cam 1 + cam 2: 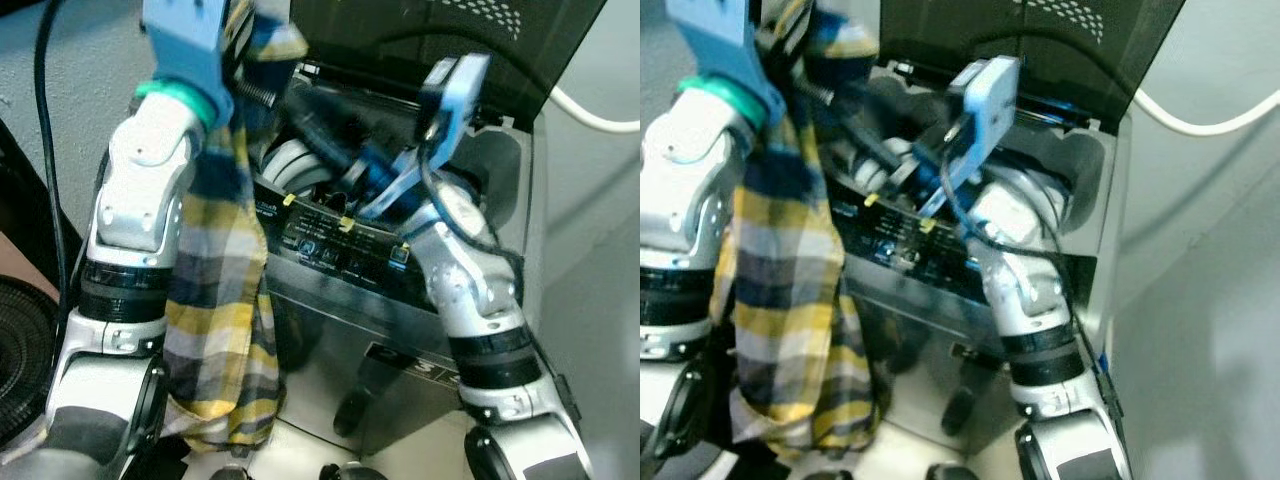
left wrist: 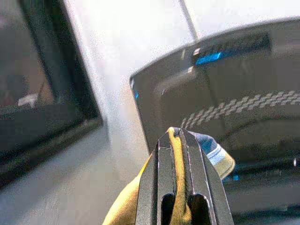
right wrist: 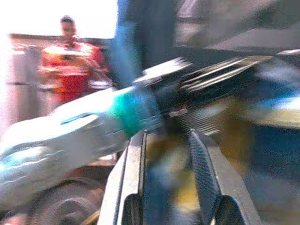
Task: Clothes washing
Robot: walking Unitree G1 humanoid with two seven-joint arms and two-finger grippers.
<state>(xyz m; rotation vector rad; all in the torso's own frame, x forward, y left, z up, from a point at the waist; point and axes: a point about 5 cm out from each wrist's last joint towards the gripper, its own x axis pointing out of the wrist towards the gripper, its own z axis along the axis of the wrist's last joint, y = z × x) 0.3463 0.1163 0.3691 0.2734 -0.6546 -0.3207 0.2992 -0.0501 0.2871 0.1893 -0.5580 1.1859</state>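
Note:
A yellow, blue and white plaid shirt (image 1: 220, 300) hangs from my raised left arm down past the front of the washing machine (image 1: 340, 245). In the left wrist view my left gripper (image 2: 176, 133) is shut on a yellow fold of the shirt (image 2: 180, 206). The machine is a top loader with its dark lid (image 1: 420, 30) up and its drum opening (image 1: 295, 165) showing. My right gripper (image 3: 166, 136) reaches over the opening toward the shirt's top with its fingers apart. The view is blurred, so I cannot tell whether it touches the cloth.
A white cable (image 1: 590, 115) runs along the wall to the right of the lid. A black cable (image 1: 45, 150) hangs at the left, above a round black object (image 1: 20, 340). A person in red (image 3: 70, 65) stands far off in the right wrist view.

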